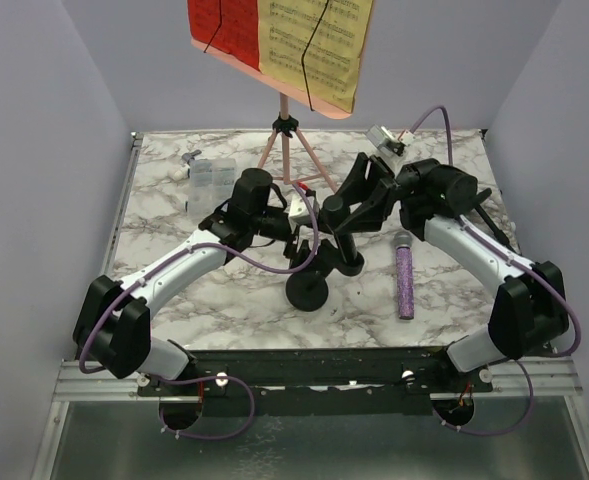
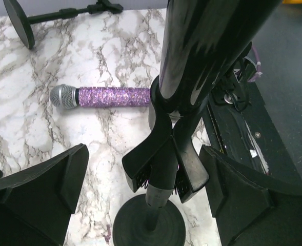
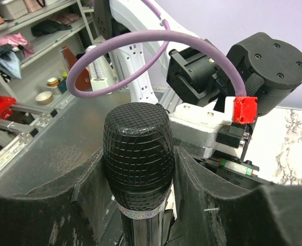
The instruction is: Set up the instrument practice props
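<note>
The pink music rack (image 1: 284, 110) stands on thin tripod legs at the back and carries a red sheet (image 1: 224, 25) and a yellow sheet (image 1: 314, 45). My right gripper (image 1: 347, 203) (image 3: 138, 174) is shut on the head of the black microphone (image 3: 138, 138). The microphone's lower body sits in the clip of a round-based mic holder (image 1: 307, 290) (image 2: 148, 225) at the table's middle. My left gripper (image 1: 296, 215) (image 2: 143, 174) is open, with its fingers on either side of that clip, apart from it. The purple glitter microphone (image 1: 404, 280) (image 2: 109, 96) lies flat on the right. The second mic holder (image 2: 22, 23) lies on its side further back.
A clear plastic compartment box (image 1: 209, 178) stands at the back left of the marble table (image 1: 174, 230). The rack's tripod legs spread just behind both grippers. The black mounting rail (image 1: 304, 365) runs along the near edge.
</note>
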You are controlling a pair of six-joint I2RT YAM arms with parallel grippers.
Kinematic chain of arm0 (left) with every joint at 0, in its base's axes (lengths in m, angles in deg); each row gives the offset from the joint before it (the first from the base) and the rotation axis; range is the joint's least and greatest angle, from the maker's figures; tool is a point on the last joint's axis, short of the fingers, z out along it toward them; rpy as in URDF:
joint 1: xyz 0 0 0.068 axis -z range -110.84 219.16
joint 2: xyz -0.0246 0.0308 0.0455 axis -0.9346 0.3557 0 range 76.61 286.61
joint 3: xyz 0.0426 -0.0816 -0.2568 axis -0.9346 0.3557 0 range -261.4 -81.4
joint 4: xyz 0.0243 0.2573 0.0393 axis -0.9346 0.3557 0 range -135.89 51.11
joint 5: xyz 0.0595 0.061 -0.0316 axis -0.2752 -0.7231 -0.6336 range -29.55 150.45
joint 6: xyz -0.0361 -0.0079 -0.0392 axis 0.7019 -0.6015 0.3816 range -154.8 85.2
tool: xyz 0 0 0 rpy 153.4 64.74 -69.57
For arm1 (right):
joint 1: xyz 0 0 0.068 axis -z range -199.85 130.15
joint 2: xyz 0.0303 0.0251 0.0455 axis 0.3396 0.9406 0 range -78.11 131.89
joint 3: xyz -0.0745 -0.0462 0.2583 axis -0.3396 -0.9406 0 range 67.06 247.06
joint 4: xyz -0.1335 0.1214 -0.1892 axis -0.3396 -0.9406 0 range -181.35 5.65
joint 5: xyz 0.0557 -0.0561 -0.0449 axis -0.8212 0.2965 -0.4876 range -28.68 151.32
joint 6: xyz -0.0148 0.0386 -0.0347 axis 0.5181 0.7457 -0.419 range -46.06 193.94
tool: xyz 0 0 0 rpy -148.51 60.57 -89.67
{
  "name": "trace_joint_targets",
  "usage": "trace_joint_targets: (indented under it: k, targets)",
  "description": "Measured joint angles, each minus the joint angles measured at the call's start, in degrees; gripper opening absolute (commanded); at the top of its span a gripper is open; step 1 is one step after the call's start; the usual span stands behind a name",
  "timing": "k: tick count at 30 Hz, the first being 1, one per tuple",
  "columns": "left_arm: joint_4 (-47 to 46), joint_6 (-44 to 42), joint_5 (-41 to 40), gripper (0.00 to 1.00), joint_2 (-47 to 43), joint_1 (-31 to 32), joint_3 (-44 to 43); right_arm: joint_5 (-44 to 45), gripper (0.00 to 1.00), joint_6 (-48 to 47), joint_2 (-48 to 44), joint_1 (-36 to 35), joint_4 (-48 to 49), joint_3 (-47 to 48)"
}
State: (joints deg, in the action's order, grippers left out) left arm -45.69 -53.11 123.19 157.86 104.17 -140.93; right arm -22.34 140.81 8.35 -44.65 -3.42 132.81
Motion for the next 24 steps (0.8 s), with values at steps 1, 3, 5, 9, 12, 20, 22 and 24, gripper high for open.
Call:
trace_joint_targets:
  k: [1,3,5,9,12,20,22,24]
  targets:
    - [-0.55,0.11,0.13,0.84,0.0,0.0,0.04,-0.02,0.01,-1.33,-0.57,0.0,-1.22,-0.26]
    - [-1.9,0.57,0.76,0.37,0.0,0.0,0.2,0.0,0.01,-4.24,-1.66,0.0,-4.04,-0.83]
    - [-2.58,1.05,1.6,0.02,0.0,0.0,0.5,0.11,0.0,-8.76,-3.13,0.0,-8.13,-1.49]
    - [-4.83,1.05,1.73,0.0,-0.39,0.0,1.64,0.31,0.01,-20.46,-6.75,0.04,-21.18,-2.34]
    - [-6.12,0.5,0.55,0.0,-1.6,-0.13,3.1,2.73,0.0,-33.24,-10.49,-0.46,-36.59,-2.08]
    - [-7.28,0.81,-0.85,0.0,-3.58,0.0,5.03,12.87,0.0,-52.35,-19.19,-2.64,-56.15,-4.2]
    - [-8.57,2.05,-0.85,0.0,-3.58,0.0,5.49,15.76,0.01,-53.42,-20.22,-3.72,-55.93,-6.56]
    - [-10.99,3.54,-0.9,0.0,-3.61,0.0,6.45,19.3,0.01,-54.34,-20.55,-5.77,-55.36,-9.55]
